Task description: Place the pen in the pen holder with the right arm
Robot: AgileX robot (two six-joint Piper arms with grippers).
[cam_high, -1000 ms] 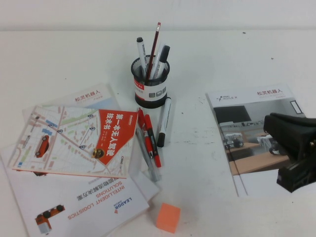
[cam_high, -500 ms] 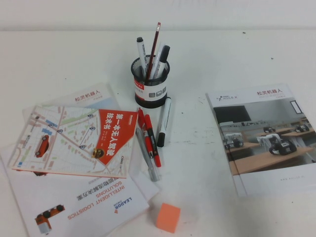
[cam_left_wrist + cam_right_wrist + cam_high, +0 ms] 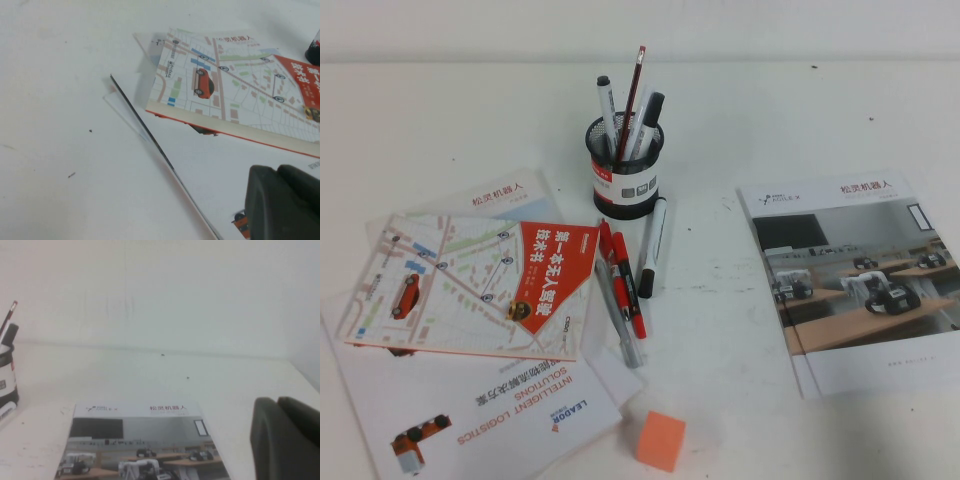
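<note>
My white table (image 3: pixel 800 120) carries the pen holder (image 3: pixel 624 170) at the far middle, loose pens (image 3: pixel 620 280) just near of it, overlapping booklets (image 3: pixel 470 290) at left, a brochure (image 3: pixel 855 280) at right and an orange block (image 3: pixel 660 440) at the near edge.

My left hand (image 3: pixel 282 202) hangs short of the left booklets; my right hand (image 3: pixel 287 437) short of the brochure.

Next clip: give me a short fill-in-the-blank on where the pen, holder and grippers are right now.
1. The thin dark red pen stands inside the black mesh ____.
2. The orange block lies nearer the robot than the pen holder; its colour is ____.
3. The right gripper is short of the brochure; in the high view it is ____.
4. The left gripper is short of the ____ booklet.

Missing: pen holder; orange; absent; map
</note>
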